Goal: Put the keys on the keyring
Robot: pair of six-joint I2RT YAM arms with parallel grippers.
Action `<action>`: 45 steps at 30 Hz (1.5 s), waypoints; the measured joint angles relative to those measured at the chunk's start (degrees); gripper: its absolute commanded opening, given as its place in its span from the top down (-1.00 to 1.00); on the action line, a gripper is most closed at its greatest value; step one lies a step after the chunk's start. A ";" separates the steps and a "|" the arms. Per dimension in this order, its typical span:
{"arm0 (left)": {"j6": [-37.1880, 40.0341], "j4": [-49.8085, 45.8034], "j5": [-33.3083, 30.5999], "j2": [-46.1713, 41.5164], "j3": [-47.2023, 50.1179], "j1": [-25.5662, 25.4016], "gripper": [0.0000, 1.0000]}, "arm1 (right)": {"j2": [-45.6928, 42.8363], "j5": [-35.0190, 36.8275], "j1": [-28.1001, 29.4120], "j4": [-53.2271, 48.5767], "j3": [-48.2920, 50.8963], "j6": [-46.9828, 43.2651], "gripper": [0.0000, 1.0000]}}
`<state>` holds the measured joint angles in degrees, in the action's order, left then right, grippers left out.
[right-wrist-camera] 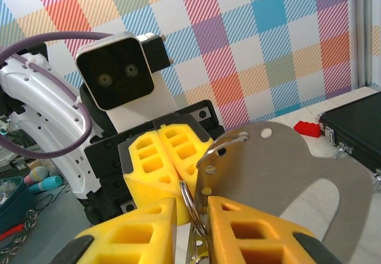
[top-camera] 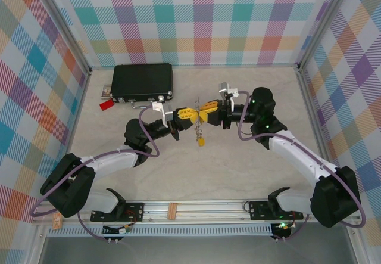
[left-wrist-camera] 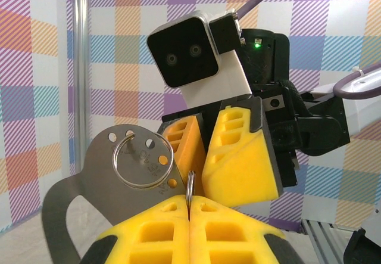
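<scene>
Keyring [left-wrist-camera: 190, 183] is up off the desk [top-camera: 238, 168], mid-workspace, edge-on in the seam of the left end effector [left-wrist-camera: 189, 207], whose yellow pads are pressed together on it. Right end effector [right-wrist-camera: 191, 207] faces it nose to nose. Its pads sit narrowly apart with the ring in the gap; can't tell if it's actually pinching. Grey metal plate [right-wrist-camera: 286, 174] sits just beside, carrying a smaller ring [left-wrist-camera: 143, 160]. Yellow-headed key [top-camera: 201, 140] shows just below both end effectors. Black case [top-camera: 143, 80] far left, well apart.
</scene>
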<state>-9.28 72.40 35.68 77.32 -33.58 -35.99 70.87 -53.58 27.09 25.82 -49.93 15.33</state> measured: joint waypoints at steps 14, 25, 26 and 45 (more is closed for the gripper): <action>-0.61 -0.07 -0.24 0.04 0.00 0.00 0.87 | 0.17 0.00 0.07 -3.02 -0.66 -3.87 1.00; -0.26 -0.81 1.29 -0.11 0.09 2.58 0.48 | -1.07 3.02 0.26 -24.39 -7.41 -16.26 1.00; -0.07 -1.55 1.88 -0.31 0.09 3.04 0.49 | -1.05 3.37 0.26 -26.71 -8.35 -17.86 1.00; 18.32 -30.91 7.63 -5.42 -0.92 4.31 0.61 | 11.26 18.43 4.74 -66.14 -27.45 -44.81 1.00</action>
<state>9.04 41.50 43.31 71.90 -34.50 -31.68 82.13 -35.16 31.83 -40.32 -77.38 -29.47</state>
